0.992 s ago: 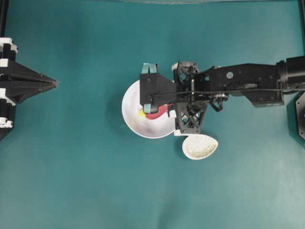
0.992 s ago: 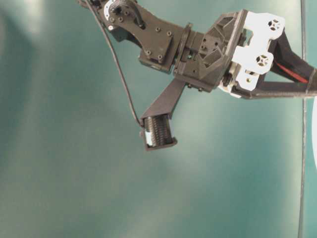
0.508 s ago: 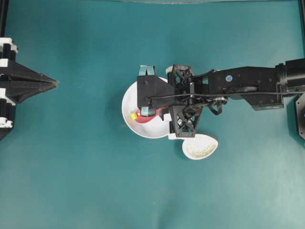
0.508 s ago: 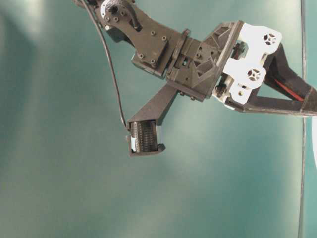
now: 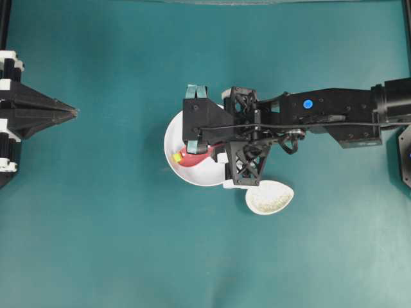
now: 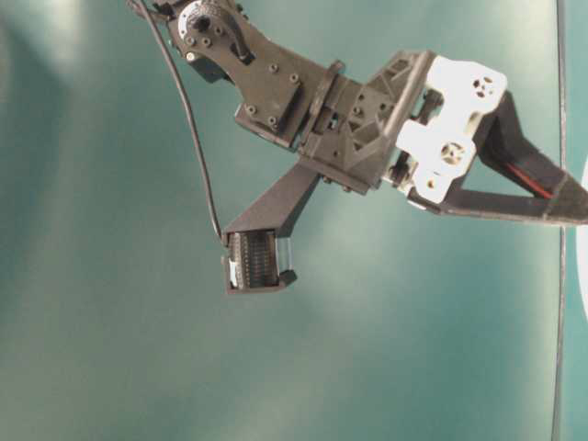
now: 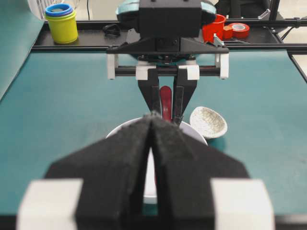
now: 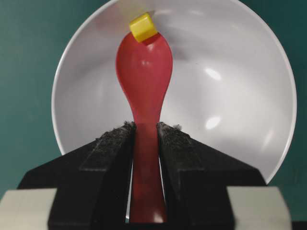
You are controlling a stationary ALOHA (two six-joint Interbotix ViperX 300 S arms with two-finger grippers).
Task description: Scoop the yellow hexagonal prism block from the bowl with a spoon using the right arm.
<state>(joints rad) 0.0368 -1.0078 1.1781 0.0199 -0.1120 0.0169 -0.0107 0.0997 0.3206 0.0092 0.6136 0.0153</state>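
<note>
My right gripper [image 8: 145,127] is shut on the handle of the pink-red spoon [image 8: 144,67], and its scoop lies inside the white bowl [image 8: 240,96]. The yellow hexagonal prism block [image 8: 143,27] sits at the very tip of the scoop, against the bowl's far wall. I cannot tell whether it rests on the lip or only touches it. From overhead, the block [image 5: 176,156] and spoon [image 5: 191,161] are in the left part of the bowl [image 5: 200,176], with the right gripper [image 5: 196,151] above them. The left gripper [image 5: 74,111] stays shut at the table's left edge, pointing at the bowl [image 7: 117,132].
A small speckled spoon rest [image 5: 270,197] lies just right of and below the bowl, close to the right wrist. Stacked yellow and blue cups [image 7: 61,21], a red cup [image 7: 216,26] and a tape roll [image 7: 238,29] stand on the rail beyond the table.
The right gripper has slid the spoon leftward across the bowl. The yellow block has moved left ahead of the scoop's tip. The left arm has not moved.
</note>
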